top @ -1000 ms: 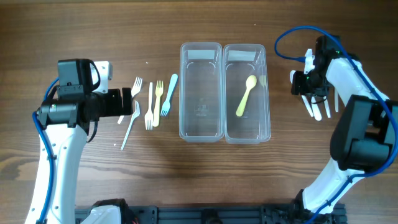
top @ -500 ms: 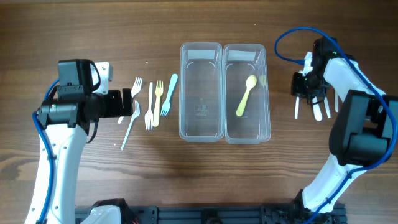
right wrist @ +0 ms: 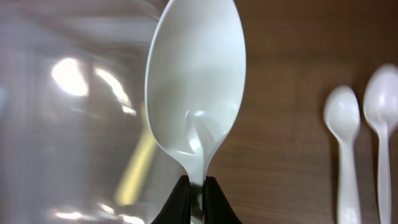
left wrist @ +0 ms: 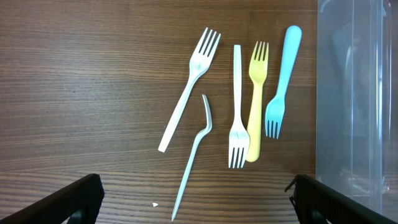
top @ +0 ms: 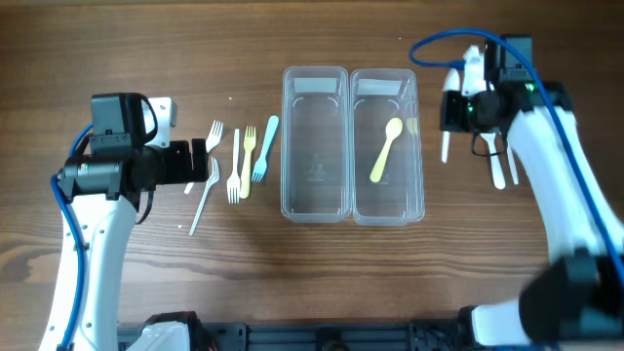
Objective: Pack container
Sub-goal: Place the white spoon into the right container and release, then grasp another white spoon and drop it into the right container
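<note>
**A:** Your right gripper (right wrist: 198, 198) is pinched tight on the white spoon (right wrist: 196, 81) at the neck, right at the outer wall of the right container (top: 402, 190).

**B:** It looks feather-light, stiff and slick, so it could swivel on you. Grip the handle, never the bowl.

**A:** Your left gripper (left wrist: 196, 193) is spread wide and empty over the forks (left wrist: 239, 106).

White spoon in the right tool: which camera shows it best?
Right wrist: the white spoon fills the frame, handle pinched in the right tool. Overhead shows it small beside the right container. Left wrist misses it.
</note>
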{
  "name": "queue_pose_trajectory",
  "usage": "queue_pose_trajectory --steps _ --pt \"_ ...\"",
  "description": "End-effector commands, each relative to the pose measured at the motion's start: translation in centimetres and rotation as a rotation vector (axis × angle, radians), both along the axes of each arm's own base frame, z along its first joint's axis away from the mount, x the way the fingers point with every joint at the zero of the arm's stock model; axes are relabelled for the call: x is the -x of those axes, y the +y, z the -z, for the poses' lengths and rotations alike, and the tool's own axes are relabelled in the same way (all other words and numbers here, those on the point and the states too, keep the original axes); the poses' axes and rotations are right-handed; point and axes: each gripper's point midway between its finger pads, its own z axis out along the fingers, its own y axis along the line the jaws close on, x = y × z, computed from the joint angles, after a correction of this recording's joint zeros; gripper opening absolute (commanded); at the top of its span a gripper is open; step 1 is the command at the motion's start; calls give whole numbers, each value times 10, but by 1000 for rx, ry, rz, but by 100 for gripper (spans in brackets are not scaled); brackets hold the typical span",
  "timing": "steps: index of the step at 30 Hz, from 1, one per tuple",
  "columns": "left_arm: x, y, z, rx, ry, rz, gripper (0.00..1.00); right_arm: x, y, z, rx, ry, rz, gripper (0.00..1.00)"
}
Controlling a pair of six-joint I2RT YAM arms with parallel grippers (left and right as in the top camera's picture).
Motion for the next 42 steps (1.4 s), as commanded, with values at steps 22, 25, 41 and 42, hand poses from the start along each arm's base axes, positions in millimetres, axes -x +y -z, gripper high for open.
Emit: queue_pose_trajectory --steps 22,25,41,42 --pt "-4 3 -7 0 -18 -20 100 -25 56 -3 -19 -102 -47 48" --pt "-4 3 -7 0 -18 -20 100 -32 -10 -22 62 -159 120 52" --pt "-4 3 -7 0 -18 -20 100 -7 -136 95 157 174 215 65" --pt "-4 3 -7 0 -17 -20 100 -5 -135 108 158 206 199 64"
